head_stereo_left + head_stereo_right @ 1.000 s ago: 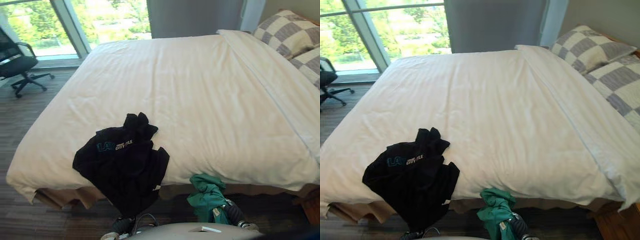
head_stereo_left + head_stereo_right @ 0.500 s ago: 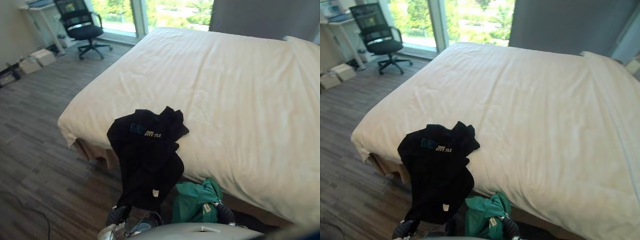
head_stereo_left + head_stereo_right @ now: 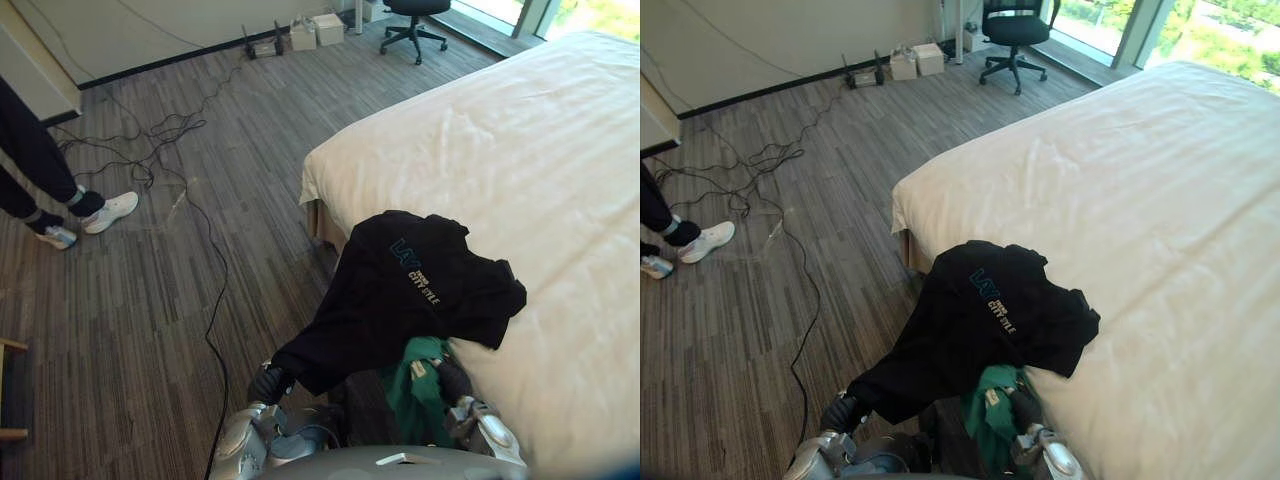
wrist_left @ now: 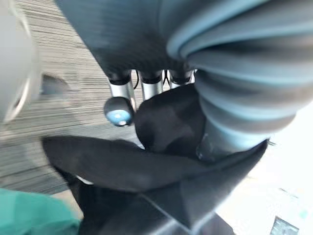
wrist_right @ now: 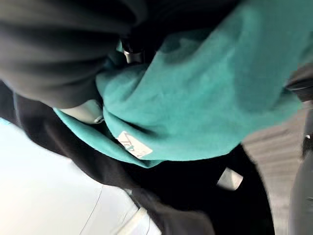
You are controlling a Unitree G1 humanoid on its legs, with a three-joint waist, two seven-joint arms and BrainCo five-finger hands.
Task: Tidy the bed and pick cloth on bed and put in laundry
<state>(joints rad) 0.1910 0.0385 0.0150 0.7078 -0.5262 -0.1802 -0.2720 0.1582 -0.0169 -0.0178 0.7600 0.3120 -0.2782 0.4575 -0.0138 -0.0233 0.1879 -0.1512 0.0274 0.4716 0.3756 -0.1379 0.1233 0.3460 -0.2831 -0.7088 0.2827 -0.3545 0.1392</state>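
Black shirt [image 3: 400,290] is clenched by the left hand [image 3: 270,383], as shown at its wrist, and draped on the bed [image 3: 560,150]; green cloth [image 5: 195,98] is gripped by the right hand [image 3: 452,378].

On the left side, a person [image 3: 30,160] in dark trousers and white shoes [image 3: 108,211] stands on the grey wooden floor [image 3: 130,320], and thin cables [image 3: 160,130] lie tangled near this person. Far away, by the wall, there are white boxes [image 3: 315,28] and a black office chair [image 3: 412,14].
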